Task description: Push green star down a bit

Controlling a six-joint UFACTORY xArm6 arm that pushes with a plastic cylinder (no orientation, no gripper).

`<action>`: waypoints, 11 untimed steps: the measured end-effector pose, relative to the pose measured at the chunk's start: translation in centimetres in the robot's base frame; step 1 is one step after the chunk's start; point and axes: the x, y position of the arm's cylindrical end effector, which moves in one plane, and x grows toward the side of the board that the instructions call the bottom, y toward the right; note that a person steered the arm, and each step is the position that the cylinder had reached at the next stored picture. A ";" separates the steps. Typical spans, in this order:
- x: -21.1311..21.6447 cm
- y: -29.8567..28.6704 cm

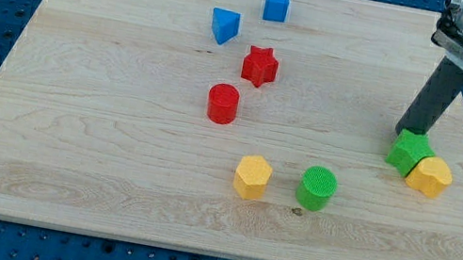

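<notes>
Green plastic is what the rod meets: the green star (410, 152) sits directly below the tip (402, 132), toward the view's bottom, and the tip appears pressed against the block's upper edge, or just beside it. That placement can be read as deliberate, since a block is driven away from whichever side is contacted, and a downward push needs contact from the top. The end effector is a plain rod, so nothing opens or closes and nothing is held; blocks can only be shoved.

Just below and to the right of the tip, beyond the green star, a yellow block (430, 176) is touching the star's lower right side. It is judged likely to be carried along or to deflect the star if the push runs straight down.

Well to the left of the tip, on the wooden surface (92, 163), lie a green cylinder (317, 187), a yellow hexagonal block (252, 176), a red cylinder (223, 104), a red star (260, 66), a blue triangular block (224, 25) and a blue cube (277, 4), none in the path.
</notes>
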 end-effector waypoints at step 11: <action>6.6 -4.2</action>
